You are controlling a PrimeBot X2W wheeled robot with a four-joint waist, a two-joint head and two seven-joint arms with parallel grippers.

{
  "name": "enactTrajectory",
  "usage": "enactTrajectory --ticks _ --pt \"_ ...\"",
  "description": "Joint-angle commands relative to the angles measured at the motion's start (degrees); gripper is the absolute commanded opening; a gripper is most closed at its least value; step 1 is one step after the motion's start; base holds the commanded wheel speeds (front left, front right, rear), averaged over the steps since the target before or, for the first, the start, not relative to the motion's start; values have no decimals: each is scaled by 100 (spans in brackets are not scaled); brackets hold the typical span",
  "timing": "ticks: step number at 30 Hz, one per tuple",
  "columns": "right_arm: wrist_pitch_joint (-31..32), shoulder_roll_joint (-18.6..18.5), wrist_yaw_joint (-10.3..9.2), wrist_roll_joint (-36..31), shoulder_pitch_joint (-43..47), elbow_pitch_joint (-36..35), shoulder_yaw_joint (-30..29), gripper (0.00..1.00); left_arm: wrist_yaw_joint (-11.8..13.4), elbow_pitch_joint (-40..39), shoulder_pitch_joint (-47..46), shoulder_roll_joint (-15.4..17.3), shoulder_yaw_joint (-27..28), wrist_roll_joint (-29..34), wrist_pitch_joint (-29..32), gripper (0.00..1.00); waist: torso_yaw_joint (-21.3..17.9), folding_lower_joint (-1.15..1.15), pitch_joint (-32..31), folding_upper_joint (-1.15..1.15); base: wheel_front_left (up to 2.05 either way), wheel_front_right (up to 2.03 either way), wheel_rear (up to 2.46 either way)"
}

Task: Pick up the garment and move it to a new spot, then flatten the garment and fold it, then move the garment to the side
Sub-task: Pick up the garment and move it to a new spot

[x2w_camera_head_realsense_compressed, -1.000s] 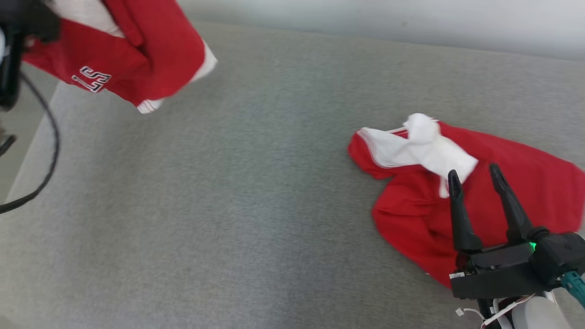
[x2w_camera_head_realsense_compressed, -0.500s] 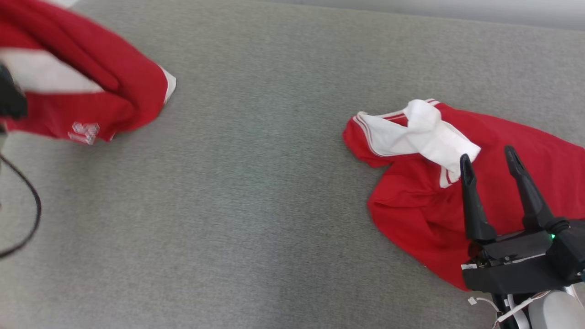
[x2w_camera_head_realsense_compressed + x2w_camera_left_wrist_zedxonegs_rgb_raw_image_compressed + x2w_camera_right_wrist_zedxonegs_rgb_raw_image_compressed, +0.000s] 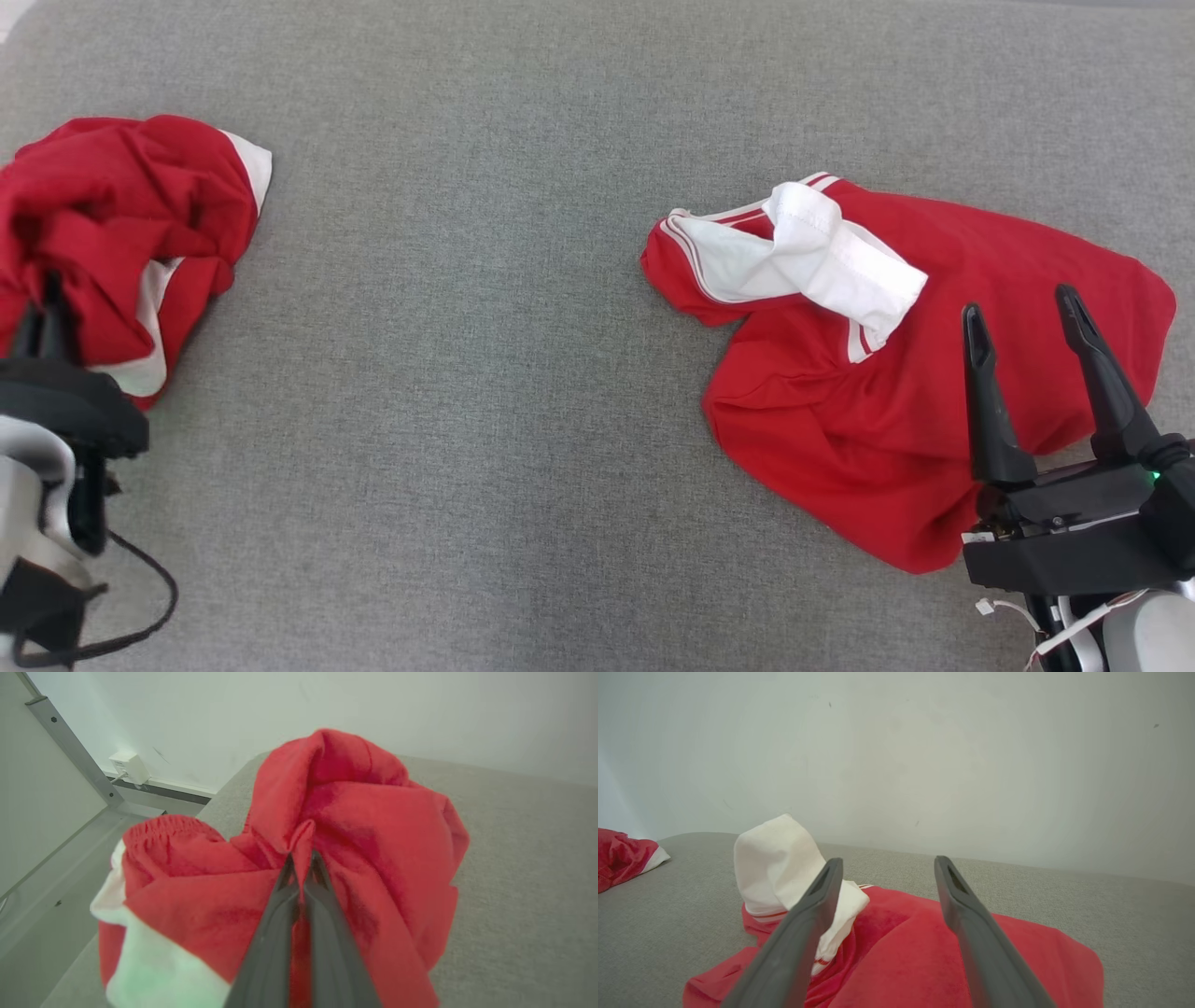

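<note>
A crumpled red garment [image 3: 121, 215] with white panels sits bunched at the left edge of the grey padded surface [image 3: 467, 373]. My left gripper [image 3: 45, 285] is shut on a fold of it. In the left wrist view the fingertips [image 3: 301, 858] pinch a red ridge of the garment [image 3: 373, 826], whose elastic hem shows to the left. A second red garment [image 3: 840, 420] with a white collar piece [image 3: 803, 261] lies spread at the right. My right gripper [image 3: 1019, 303] stands open above it, holding nothing. Its fingers [image 3: 888, 861] frame the red cloth [image 3: 915, 952].
The grey surface ends at the left, with floor below, a slanted metal rail [image 3: 70, 746] and a white wall box [image 3: 126, 765]. A pale wall [image 3: 896, 742] runs behind. A black cable [image 3: 140, 616] loops under my left arm.
The head view has tilted down. My left arm has lowered the held garment from hanging high at the upper left onto the surface. My right gripper stays open over the other garment.
</note>
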Motion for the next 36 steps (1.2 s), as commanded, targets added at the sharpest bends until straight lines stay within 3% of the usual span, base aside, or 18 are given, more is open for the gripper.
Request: enactTrajectory --ticks 1,2,10,15,21,36 --pt "7 -6 -13 -43 -1 12 2 100 3 48 82 -26 77 36 -19 15 20 -1 -31 0 0 0 0" --pt "15 -6 -13 -40 -3 20 20 100 -6 64 85 -49 109 79 -19 100 28 -1 -53 0 0 0 0" --pt "-97 88 -13 28 80 183 59 100 154 -1015 103 106 832 864 -19 100 82 -1 -373 0 0 0 0" --pt "-230 193 -13 67 141 418 31 100 89 -1848 292 51 1179 1412 -18 100 -21 -1 -669 0 0 0 0" --pt "-376 293 -13 137 144 748 98 100 -46 -2580 596 -107 1199 1850 -18 100 -369 -1 -1007 0 0 0 0" --pt "-611 503 -13 222 391 1365 216 100 -222 -3504 1832 -775 1052 2034 -18 100 -1036 -1 -1546 0 0 0 0"
